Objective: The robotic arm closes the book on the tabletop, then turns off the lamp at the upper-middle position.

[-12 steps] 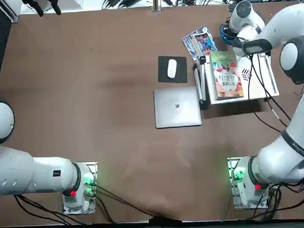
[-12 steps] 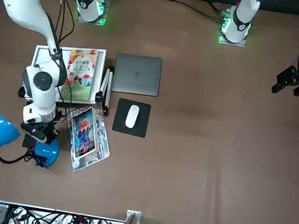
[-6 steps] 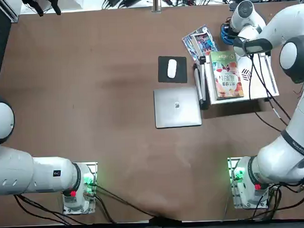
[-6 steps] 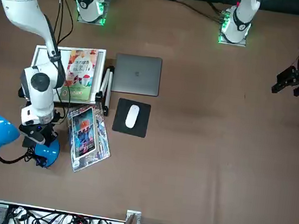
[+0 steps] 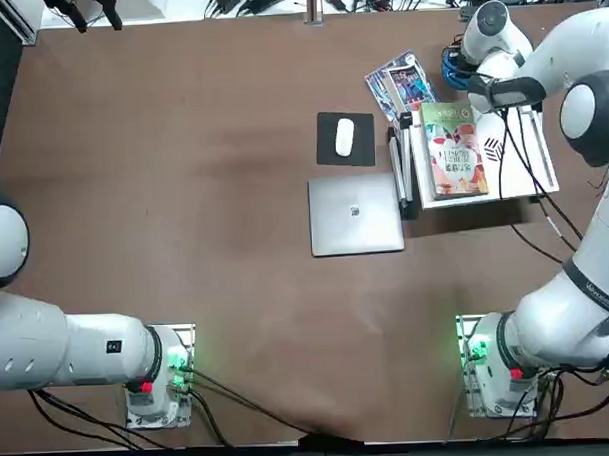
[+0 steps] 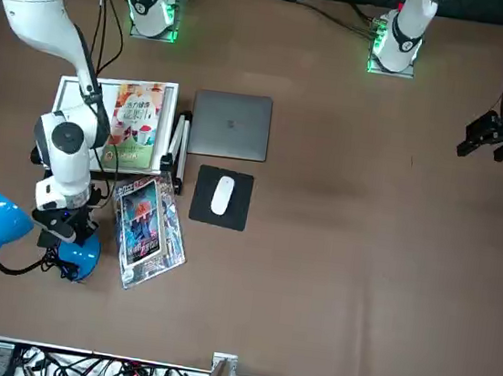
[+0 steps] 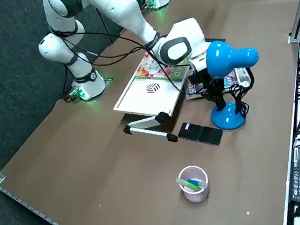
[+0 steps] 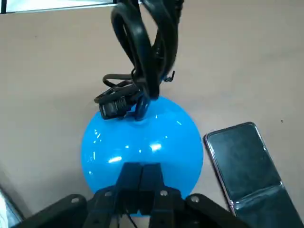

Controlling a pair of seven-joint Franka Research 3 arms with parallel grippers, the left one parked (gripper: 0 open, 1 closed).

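Blue lamp base (image 8: 142, 142) on the brown tabletop (image 7: 158, 197), right gripper (image 8: 140, 166) above it, fingers pressed together, phone (image 8: 254, 175) just beside the base.

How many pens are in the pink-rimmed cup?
2: a green pen and a blue pen, both leaning in the cup. Others could be hidden inside.

right pincer (image 8: 141, 167) has shifted slightly, by lamp base (image 8: 166, 137)
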